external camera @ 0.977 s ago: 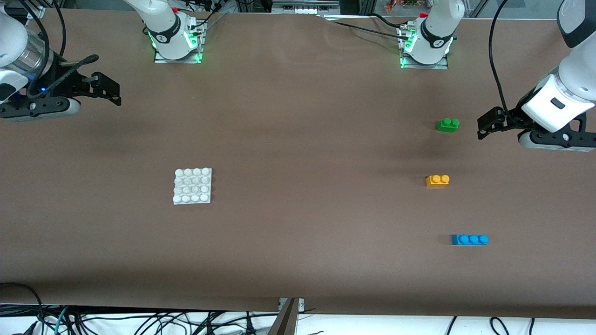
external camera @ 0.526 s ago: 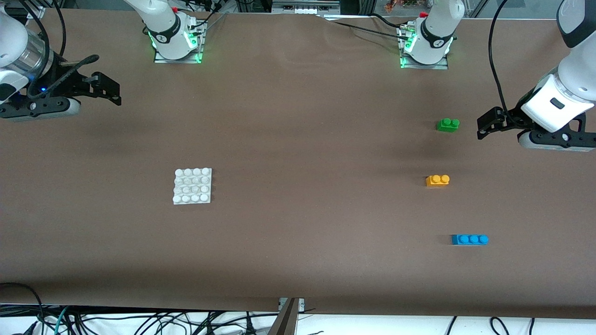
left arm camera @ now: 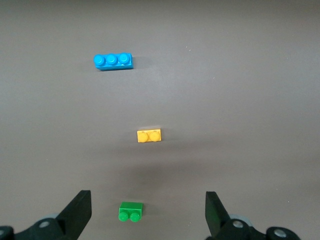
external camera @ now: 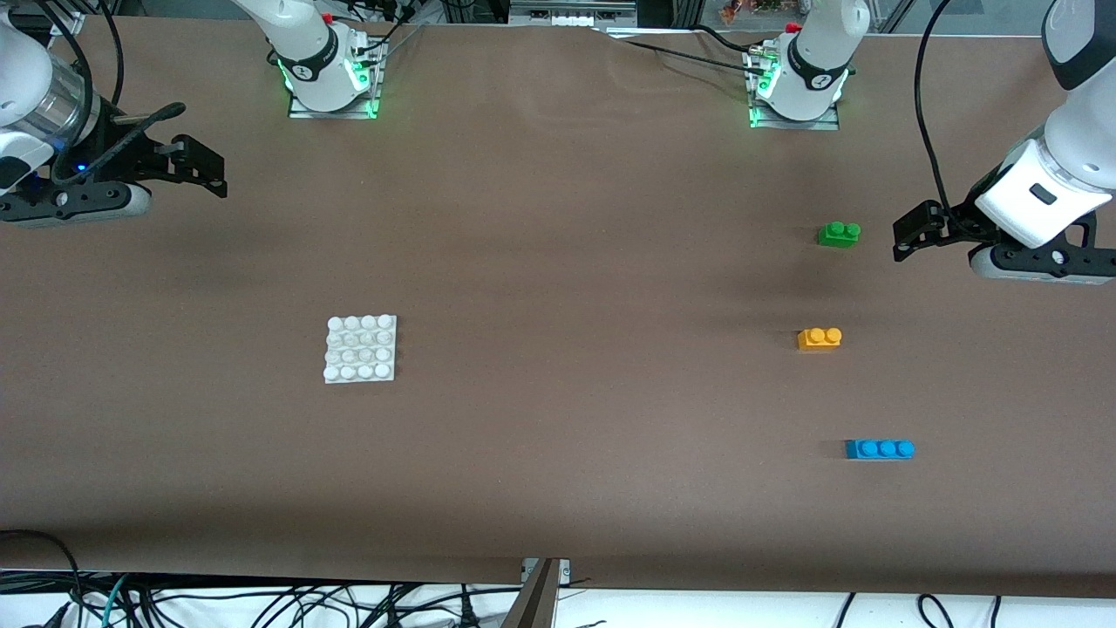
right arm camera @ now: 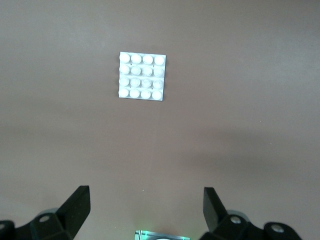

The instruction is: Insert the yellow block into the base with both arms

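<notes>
The yellow block [external camera: 819, 338] lies on the table toward the left arm's end; it also shows in the left wrist view [left arm camera: 149, 135]. The white base [external camera: 361, 349] lies toward the right arm's end and shows in the right wrist view [right arm camera: 142, 76]. My left gripper [external camera: 907, 237] is open and empty, up in the air beside the green brick [external camera: 839, 234]. In its wrist view the left gripper [left arm camera: 148, 210] is open with the green brick [left arm camera: 131, 211] below it. My right gripper [external camera: 209, 170] is open and empty, up over the table's end; the right gripper [right arm camera: 146, 207] stays away from the base.
A blue three-stud brick [external camera: 880, 449] lies nearer to the front camera than the yellow block, also in the left wrist view [left arm camera: 113, 61]. The arm bases, lit green, stand at the table's back edge [external camera: 331, 83] [external camera: 795, 92]. Cables hang along the front edge.
</notes>
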Action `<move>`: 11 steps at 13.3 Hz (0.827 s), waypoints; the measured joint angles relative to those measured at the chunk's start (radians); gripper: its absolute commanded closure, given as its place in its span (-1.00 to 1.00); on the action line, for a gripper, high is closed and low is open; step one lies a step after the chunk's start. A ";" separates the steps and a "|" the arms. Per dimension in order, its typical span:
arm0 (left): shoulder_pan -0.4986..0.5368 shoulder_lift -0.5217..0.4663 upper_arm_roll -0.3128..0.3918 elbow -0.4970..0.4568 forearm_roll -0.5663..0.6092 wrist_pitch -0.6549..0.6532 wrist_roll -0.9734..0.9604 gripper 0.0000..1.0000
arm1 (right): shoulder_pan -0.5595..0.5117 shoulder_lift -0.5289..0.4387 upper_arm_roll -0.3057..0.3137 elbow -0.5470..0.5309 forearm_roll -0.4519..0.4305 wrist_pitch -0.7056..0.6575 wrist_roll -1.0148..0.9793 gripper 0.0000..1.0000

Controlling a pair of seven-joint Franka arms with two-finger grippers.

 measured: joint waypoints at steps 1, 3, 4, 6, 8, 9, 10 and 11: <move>0.000 0.000 0.000 0.000 0.000 0.000 0.000 -1.00 | 0.000 0.000 0.000 0.000 0.000 0.000 0.000 -1.00; 0.000 0.000 -0.001 0.000 0.000 0.000 0.000 -1.00 | 0.000 0.001 0.000 0.000 0.000 -0.001 0.000 -1.00; -0.001 0.000 -0.003 0.000 0.000 0.000 0.000 -1.00 | 0.000 0.001 0.000 0.000 0.000 -0.001 0.000 -1.00; -0.001 0.000 -0.005 0.000 0.000 0.000 0.000 -1.00 | 0.000 0.001 0.000 0.000 0.000 -0.001 0.000 -1.00; -0.001 0.000 -0.006 0.000 0.000 0.000 0.000 -1.00 | 0.000 0.001 0.000 0.000 0.000 -0.002 0.000 -1.00; -0.001 0.000 -0.008 0.000 0.000 0.000 0.000 -1.00 | 0.000 0.002 0.000 0.000 0.000 -0.002 0.000 -1.00; -0.001 0.000 -0.010 0.000 0.000 0.000 0.000 -1.00 | 0.000 0.003 0.000 0.000 0.000 -0.002 0.000 -1.00; -0.001 0.000 -0.011 0.000 0.000 0.000 0.000 -1.00 | 0.000 0.003 0.000 0.000 0.000 -0.002 0.000 -1.00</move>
